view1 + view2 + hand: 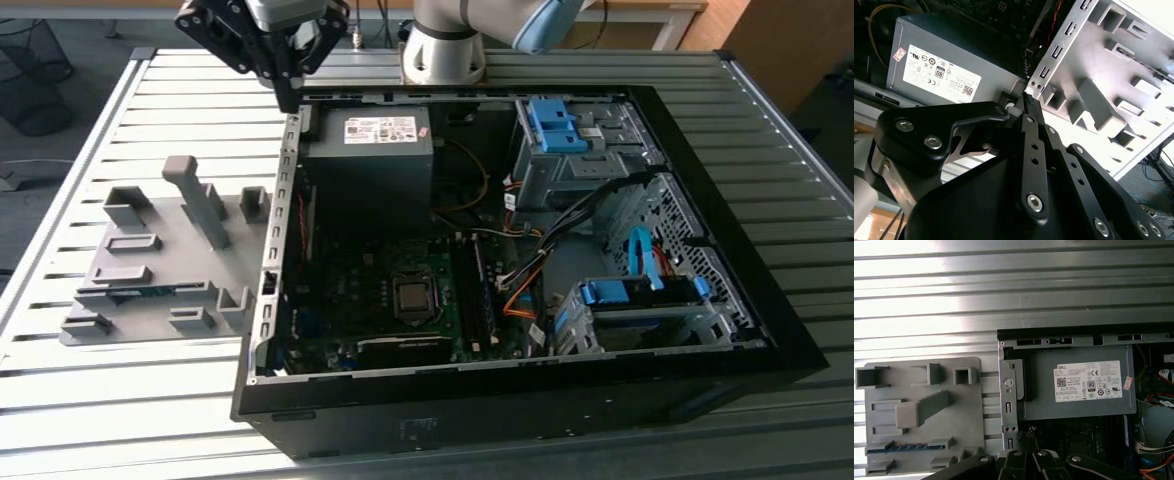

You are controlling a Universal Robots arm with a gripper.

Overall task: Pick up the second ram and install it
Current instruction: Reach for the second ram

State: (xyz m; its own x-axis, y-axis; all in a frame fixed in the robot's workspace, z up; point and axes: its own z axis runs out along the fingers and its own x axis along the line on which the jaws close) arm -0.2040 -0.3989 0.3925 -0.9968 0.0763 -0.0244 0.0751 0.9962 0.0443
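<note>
The second ram (pixel 134 292) is a thin blue-green stick lying in a slot of the grey fixture (pixel 147 225), on the table at the exterior view's left of the PC case. It also shows as a blue strip, the ram (pixel 901 448), in the first wrist view. My gripper (pixel 287 100) hangs above the case's far corner, over the wall beside the power supply (pixel 378 150). It is well away from the ram. Its black fingers (pixel 1029 125) are pressed together, shut on nothing.
The open black PC case (pixel 747 330) fills the table's middle, with the motherboard (pixel 387 300), its long black slots (pixel 477 300), cables and blue drive cages (pixel 627 300) inside. A tall grey post (pixel 200 200) stands up from the fixture. The slatted metal table (pixel 80 150) lies around it.
</note>
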